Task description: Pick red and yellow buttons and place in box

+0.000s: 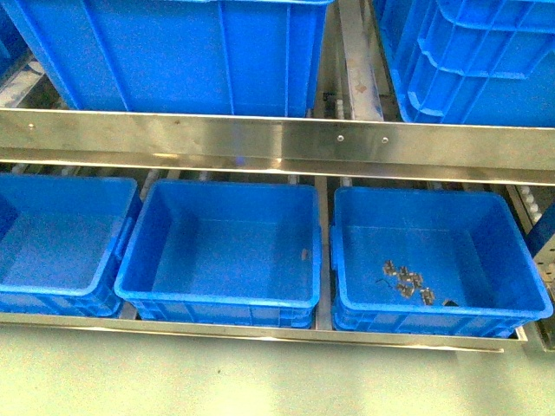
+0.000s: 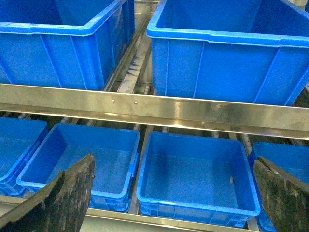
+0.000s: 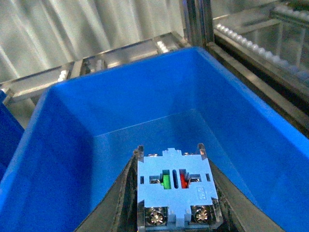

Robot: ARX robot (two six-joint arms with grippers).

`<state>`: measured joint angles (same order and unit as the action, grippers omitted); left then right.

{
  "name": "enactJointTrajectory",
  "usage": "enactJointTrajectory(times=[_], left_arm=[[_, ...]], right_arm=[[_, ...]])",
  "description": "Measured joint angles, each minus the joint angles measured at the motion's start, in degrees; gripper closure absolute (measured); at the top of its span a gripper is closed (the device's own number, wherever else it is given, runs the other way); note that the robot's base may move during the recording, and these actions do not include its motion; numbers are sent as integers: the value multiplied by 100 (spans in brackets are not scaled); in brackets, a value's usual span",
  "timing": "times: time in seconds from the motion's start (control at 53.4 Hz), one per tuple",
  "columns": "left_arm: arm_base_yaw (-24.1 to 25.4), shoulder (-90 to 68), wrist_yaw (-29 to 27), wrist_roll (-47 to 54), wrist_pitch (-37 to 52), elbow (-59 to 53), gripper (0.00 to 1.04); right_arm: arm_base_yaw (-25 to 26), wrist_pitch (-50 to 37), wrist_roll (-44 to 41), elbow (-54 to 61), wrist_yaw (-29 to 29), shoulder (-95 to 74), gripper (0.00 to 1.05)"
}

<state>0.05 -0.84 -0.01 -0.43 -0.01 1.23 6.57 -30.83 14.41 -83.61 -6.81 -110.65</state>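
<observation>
In the right wrist view my right gripper (image 3: 171, 150) is shut on a button (image 3: 175, 193). It is a pale block with a green and a red insert on its face and two screws at its near end. It hangs over the inside of a blue box (image 3: 72, 145) whose visible floor is bare. My left gripper (image 2: 174, 162) is open with nothing between its dark fingers (image 2: 67, 193). It hovers in front of the lower shelf, facing an empty blue crate (image 2: 193, 208). Neither arm shows in the front view.
Three blue crates sit on the lower shelf behind a steel rail (image 1: 260, 139). The right one (image 1: 520, 303) holds several small grey metal bits (image 1: 408, 282). The middle crate (image 1: 217, 299) and the left crate (image 1: 52, 286) look empty. Larger blue crates (image 1: 173, 52) stand on the shelf above.
</observation>
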Motion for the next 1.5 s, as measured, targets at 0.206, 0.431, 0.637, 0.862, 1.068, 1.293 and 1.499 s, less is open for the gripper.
enactJointTrajectory(times=[0.206, 0.431, 0.637, 0.862, 1.068, 1.293, 1.499], left_arm=[[0, 0, 0, 0, 0, 0, 8], [0, 0, 0, 0, 0, 0, 8], [0, 0, 0, 0, 0, 0, 8], [0, 0, 0, 0, 0, 0, 8], [0, 0, 0, 0, 0, 0, 8], [0, 0, 0, 0, 0, 0, 8], [0, 0, 0, 0, 0, 0, 8]], right_arm=[[11, 750, 39, -1309, 133, -940, 79], [26, 1202, 120, -1985, 146, -1274, 47], [44, 1106, 116, -1626, 61, -1043, 12], [0, 297, 439, 474, 245, 772, 7], [-170, 164, 634, 2321, 442, 2940, 7], [-592, 835, 1169, 3877, -52, 5237, 7], [-1504, 1471, 1663, 5064, -870, 6922, 7]])
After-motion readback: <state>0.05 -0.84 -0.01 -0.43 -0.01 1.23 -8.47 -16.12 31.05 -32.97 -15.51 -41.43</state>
